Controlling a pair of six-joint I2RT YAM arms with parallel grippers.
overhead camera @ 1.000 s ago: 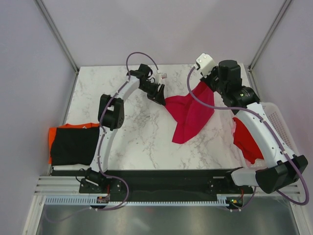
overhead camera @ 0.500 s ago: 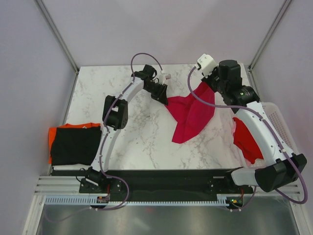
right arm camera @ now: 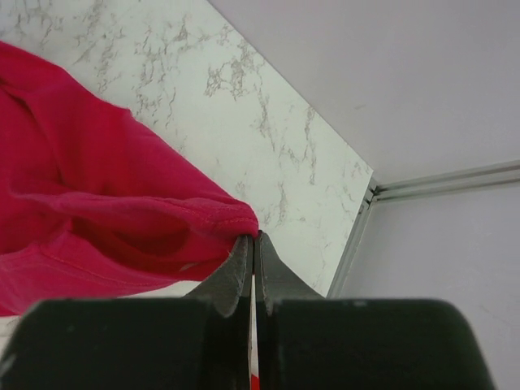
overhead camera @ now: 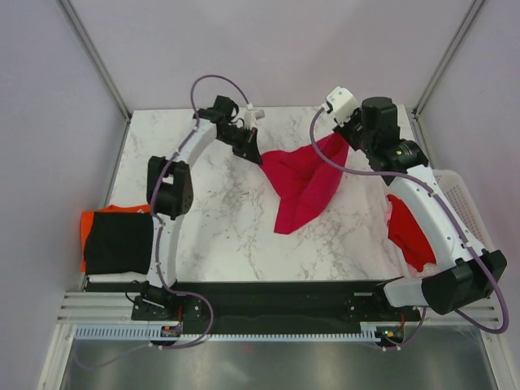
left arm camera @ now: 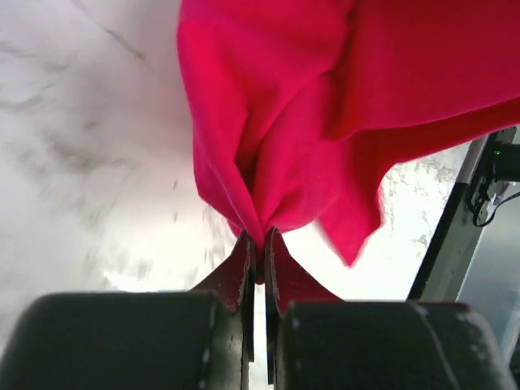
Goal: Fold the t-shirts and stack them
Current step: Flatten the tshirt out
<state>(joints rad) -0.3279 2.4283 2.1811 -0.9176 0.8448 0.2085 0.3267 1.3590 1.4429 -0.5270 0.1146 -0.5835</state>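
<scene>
Crimson shirt (overhead camera: 302, 185) hangs between both hands over the far half of the table (overhead camera: 211, 219), its top edge sagging between the two grips and its lower tip trailing down onto the marble near the middle. At the near left corner a black shirt (overhead camera: 118, 242) lies folded on top of an orange shirt (overhead camera: 87, 223), of which only a rim shows, so two pieces look finished and stacked. A red shirt (overhead camera: 404, 236) waits in the basket (overhead camera: 463, 203) at the right edge, bunched and not yet handled. The task therefore seems roughly half done: the crimson one has yet to be spread flat, folded and carried to the stack, and the red one after it. The left hand (overhead camera: 250, 150) reaches toward the far edge left of centre, its arm bent in a high arc; its wrist view shows the fingers (left arm camera: 240, 272) pinched together on a gathered fold of crimson cloth. The right hand (overhead camera: 337, 140) stands near the far right corner, its arm stretched along the right side, and its fingers (right arm camera: 240, 268) are likewise closed tight on a hemmed edge of the same shirt. The cloth is bunched rather than taut, so it likely needs a wider pull before it can be laid down.
</scene>
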